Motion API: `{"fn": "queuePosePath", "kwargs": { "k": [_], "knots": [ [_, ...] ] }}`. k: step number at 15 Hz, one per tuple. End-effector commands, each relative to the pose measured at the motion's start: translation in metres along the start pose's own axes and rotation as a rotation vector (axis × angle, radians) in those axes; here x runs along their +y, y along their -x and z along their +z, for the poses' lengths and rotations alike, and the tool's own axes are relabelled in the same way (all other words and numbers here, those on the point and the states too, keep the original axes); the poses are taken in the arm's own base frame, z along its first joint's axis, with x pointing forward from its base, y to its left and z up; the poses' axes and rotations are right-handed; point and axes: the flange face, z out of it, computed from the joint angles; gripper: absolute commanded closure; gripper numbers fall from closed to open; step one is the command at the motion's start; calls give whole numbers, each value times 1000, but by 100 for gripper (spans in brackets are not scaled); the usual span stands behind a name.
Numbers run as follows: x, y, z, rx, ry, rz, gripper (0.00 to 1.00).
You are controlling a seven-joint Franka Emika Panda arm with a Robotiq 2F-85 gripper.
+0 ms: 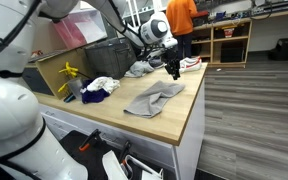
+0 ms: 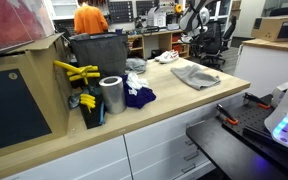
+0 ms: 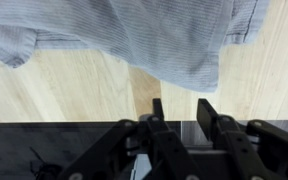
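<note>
- Counter [image 1: 179, 125]: a pale wooden top carries everything, giving the arm a flat surface to work over.
- Bin [image 1: 109, 55]: dark, set at the back edge, apart from the arm.
- Cloth [image 1: 154, 97] [image 3: 154, 35]: grey, lying rumpled but mostly flat mid-counter in both exterior views [image 2: 196, 75]. The wrist view shows it just ahead of the fingers.
- Pincer [image 1: 174, 72]: pointing down just beside the cloth's far edge. In the wrist view [image 3: 181, 108] its 2 fingers stand partly apart and empty, over bare wood.

Silver can [image 2: 112, 95] beside blue cloth [image 2: 139, 96]; yellow clamps [image 2: 76, 72] near; dark bin [image 2: 97, 55] further back; orange-shirted person [image 2: 89, 17] standing.
</note>
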Motion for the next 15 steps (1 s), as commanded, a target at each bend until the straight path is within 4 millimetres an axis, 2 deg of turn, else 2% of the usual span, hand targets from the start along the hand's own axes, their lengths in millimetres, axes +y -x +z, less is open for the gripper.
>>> {"fn": "queuePosePath", "kwargs": {
  "k": [1, 3, 5, 7, 10, 13, 15],
  "knots": [
    [11, 1, -18, 3, -47, 6, 27],
    [14, 9, -32, -33, -76, -54, 12],
    [17, 27, -48, -70, -106, -140, 1],
    [23, 48, -62, -98, -128, -259, 0],
    [42, 82, -71, -117, -121, -440, 0],
    [64, 107, -64, -144, -90, -618, 0],
    [81, 116, -55, -154, -50, -732, 0]
  ]
}}
